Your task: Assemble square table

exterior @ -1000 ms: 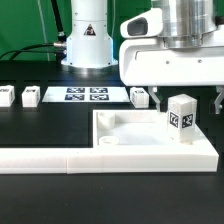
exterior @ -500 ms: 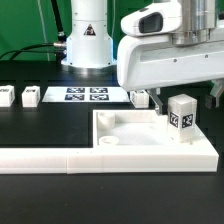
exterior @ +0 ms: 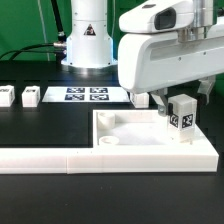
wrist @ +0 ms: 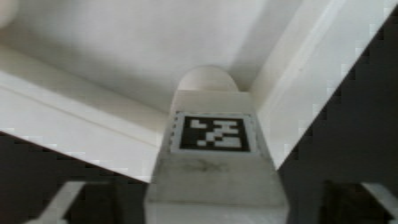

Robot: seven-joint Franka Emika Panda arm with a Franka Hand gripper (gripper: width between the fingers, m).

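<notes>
Figure: black work table, with the white base of the arm at the back and the marker board lying flat in front of it.

The square white plastic tray-like tabletop lies on the table at the exterior view's right, with its raised rim up. It sits against a long white L-shaped border bar. I can see a round socket in its near corner at the exterior view's left.

One short white block leg stands upright inside the tray, toward the exterior view's right. A black-and-white tag shows on its side. From the wrist camera I see the same leg tag-on, close to a rounded boss in a corner of the rim.

The two-finger gripper hangs directly over this leg. Its jaws are spread wider than the block. In the wrist view a finger stands on each side of the leg, with a dark gap between, so nothing is gripped.

Three more white tagged legs rest on the table beside the marker board. Two are at the exterior view's left, and one is partly hidden behind the gripper housing.
</notes>
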